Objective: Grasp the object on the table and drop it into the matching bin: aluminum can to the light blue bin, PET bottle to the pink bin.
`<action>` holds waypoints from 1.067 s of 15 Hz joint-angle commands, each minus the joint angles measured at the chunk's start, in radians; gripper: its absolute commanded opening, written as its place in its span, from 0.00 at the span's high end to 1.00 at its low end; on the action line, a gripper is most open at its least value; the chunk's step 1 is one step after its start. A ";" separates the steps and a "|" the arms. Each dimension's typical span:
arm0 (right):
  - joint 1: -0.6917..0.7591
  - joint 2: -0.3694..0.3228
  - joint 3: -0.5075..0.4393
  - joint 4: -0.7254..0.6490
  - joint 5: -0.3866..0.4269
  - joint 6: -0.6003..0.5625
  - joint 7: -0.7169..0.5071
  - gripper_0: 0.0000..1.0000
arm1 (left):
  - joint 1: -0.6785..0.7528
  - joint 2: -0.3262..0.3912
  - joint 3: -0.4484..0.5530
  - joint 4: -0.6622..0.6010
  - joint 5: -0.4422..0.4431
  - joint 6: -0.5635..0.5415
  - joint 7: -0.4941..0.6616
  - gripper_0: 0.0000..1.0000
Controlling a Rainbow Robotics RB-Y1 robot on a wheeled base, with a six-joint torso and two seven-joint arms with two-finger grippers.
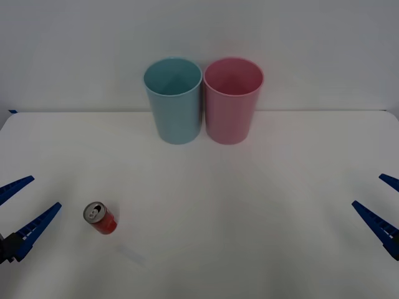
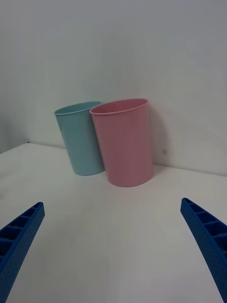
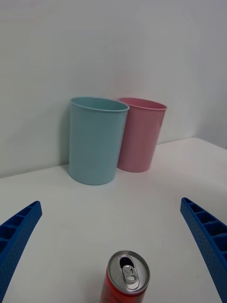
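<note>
Standing upright near desk (image 1: 262,218) left edge: aluminum can (image 1: 101,218), beside left gripper (image 1: 22,208), jaws apart. Touching at far edge: light blue bin (image 1: 176,103), pink bin (image 1: 232,103). Right gripper (image 1: 385,205) jaws apart, right edge.

I see red aluminum can (image 1: 101,218) upright on table (image 1: 262,212), ahead between spread left gripper (image 3: 111,251) jaws. Light blue bin (image 1: 173,99), pink bin (image 1: 232,99) upright, side by side beyond.

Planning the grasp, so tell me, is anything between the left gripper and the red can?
Nothing: the front view shows bare table between the open left gripper and the can.
</note>
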 commanded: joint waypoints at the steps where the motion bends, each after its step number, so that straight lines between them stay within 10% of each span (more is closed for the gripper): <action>1: 0.000 0.000 0.000 0.000 0.000 0.000 0.000 0.00 | 0.000 0.000 0.000 0.000 0.000 0.000 0.000 0.00; 16: 0.000 0.000 0.000 0.000 0.000 0.000 0.000 0.00 | 0.080 -0.010 0.003 0.061 -0.020 0.053 -0.061 0.00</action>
